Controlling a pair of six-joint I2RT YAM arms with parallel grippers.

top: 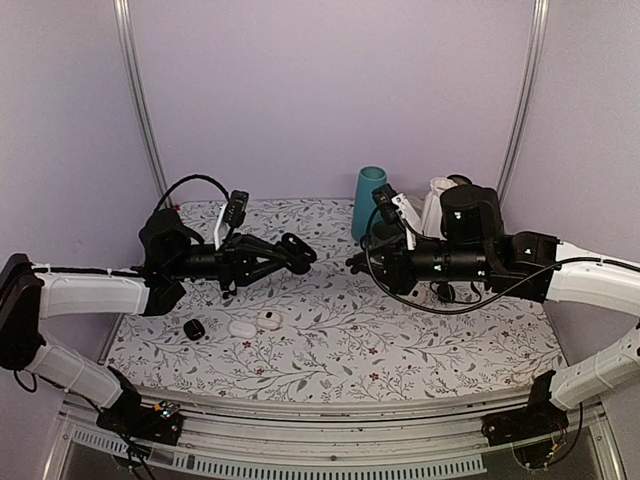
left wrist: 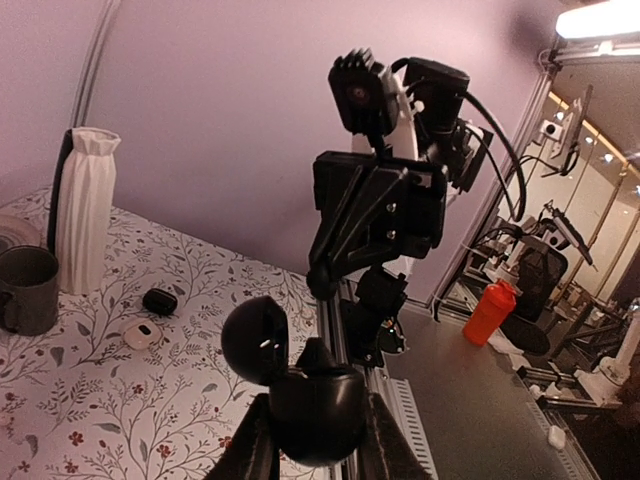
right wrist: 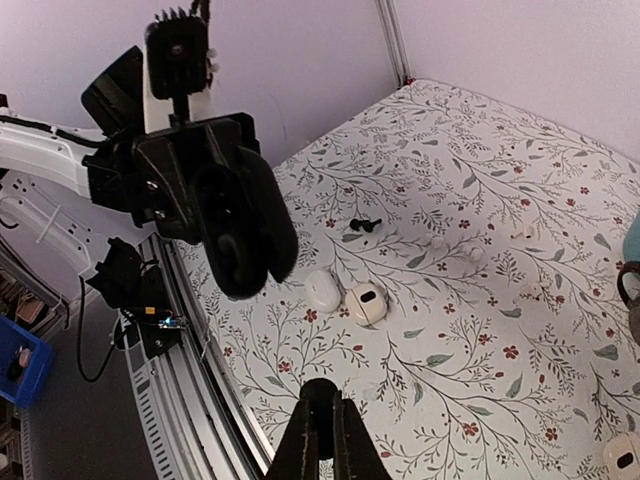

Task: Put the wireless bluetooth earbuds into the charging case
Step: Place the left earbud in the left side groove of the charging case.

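My left gripper [top: 290, 250] is shut on a black charging case [left wrist: 315, 410] and holds it above the table with its lid [left wrist: 262, 340] open. A small black bud-shaped piece [left wrist: 316, 355] sticks up from the case's base. My right gripper [top: 352, 263] faces it from the right, a short way off, and its fingers are closed on a tiny black earbud [right wrist: 322, 390]. In the right wrist view the left gripper [right wrist: 245, 240] hangs ahead of it. Another tiny black earbud [right wrist: 365, 224] lies on the cloth beyond two white cases.
Two white cases [top: 242, 327] [top: 268, 320] and a black case [top: 194, 328] lie front left. A teal cup [top: 370, 203] and white vase [top: 437, 205] stand at the back. A grey mug [left wrist: 27, 290], more cases [left wrist: 159, 301] and small white buds [right wrist: 476, 253] lie around.
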